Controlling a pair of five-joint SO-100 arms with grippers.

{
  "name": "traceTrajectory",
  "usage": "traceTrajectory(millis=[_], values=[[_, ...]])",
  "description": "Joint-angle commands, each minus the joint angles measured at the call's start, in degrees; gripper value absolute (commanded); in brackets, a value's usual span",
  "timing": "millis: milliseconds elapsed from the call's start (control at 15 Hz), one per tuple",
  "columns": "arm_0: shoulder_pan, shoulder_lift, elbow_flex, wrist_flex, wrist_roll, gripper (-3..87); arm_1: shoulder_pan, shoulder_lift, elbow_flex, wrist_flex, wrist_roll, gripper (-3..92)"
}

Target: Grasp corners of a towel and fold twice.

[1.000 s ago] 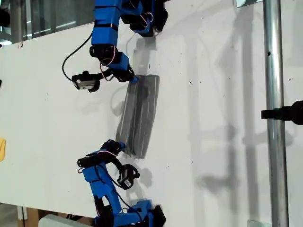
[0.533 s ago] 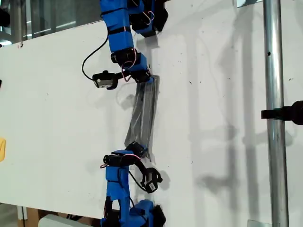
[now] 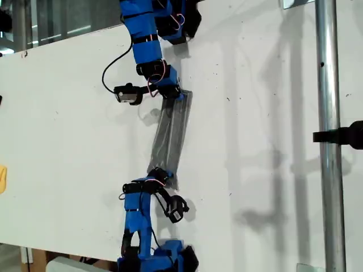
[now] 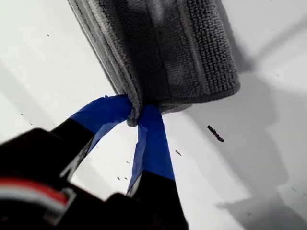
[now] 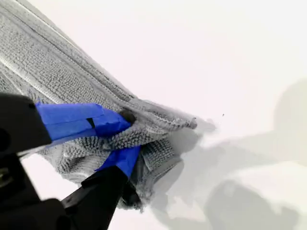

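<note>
1. My first gripper point(image 4: 136, 115), first wrist view: 2 blue-taped fingers point(image 4: 151, 143) drawn narrow, pinching the layered edge of the towel point(image 4: 168, 52) at 1 end. The grey ribbed cloth runs away from the fingers over the white worktop point(image 4: 38, 57). A rounded free corner point(image 4: 232, 88) of that end lies just beside the grip, unheld.

2. My second gripper point(image 5: 127, 136), second wrist view: 2 blue-taped fingers point(image 5: 76, 122) closed on a bunched fold of the towel point(image 5: 57, 72). A loose corner point(image 5: 192, 123) pokes out past the fingers onto the worktop point(image 5: 192, 48).

3. Towel point(image 3: 170, 136), exterior view: folded to 1 long narrow strip, stretched between 2 blue arms and slanting across the middle of the worktop point(image 3: 255, 113). Pale stripes run along its length.

4. Arm point(image 3: 136, 215) at the exterior view's bottom: fingers at the strip's lower end. It is the second.

5. Arm point(image 3: 144, 39) at the exterior view's top: fingers at the strip's upper end. It is the first.

6. Metal pole point(image 3: 328, 141), upright at the exterior view's right, carrying 1 black clamp point(image 3: 346, 135).

7. Yellow item point(image 3: 3, 178), cut off by the exterior view's left edge; kind not discernible.
</note>
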State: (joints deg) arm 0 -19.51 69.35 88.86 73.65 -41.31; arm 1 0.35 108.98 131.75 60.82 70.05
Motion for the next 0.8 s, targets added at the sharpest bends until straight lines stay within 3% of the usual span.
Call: traceTrajectory(millis=[0,67,200,333,467,600,733], values=[[-4.83,1.67,-2.11,6.5,0.97,13.9,1.76,2.2,0.97,0.09,-1.14,1.8],[-5.54,5.71,-0.97,8.09,0.53,15.1,1.76,6.15,1.76,1.76,-1.14,20.3],[-5.45,17.23,-0.44,13.27,-0.18,17.5,1.05,19.16,2.99,9.84,-1.14,31.6],[-5.1,28.92,-0.62,18.28,-3.52,16.5,-0.53,35.51,4.57,20.83,2.81,31.0],[-4.22,38.94,2.55,19.16,-4.75,14.1,-3.25,47.37,8.88,29.18,10.02,32.2],[-1.85,46.32,8.7,19.07,-8.7,12.3,-6.24,48.34,11.87,28.48,16.88,35.3],[7.47,57.66,18.54,13.97,-12.13,11.7,-5.98,46.23,12.57,27.33,21.27,40.0]])
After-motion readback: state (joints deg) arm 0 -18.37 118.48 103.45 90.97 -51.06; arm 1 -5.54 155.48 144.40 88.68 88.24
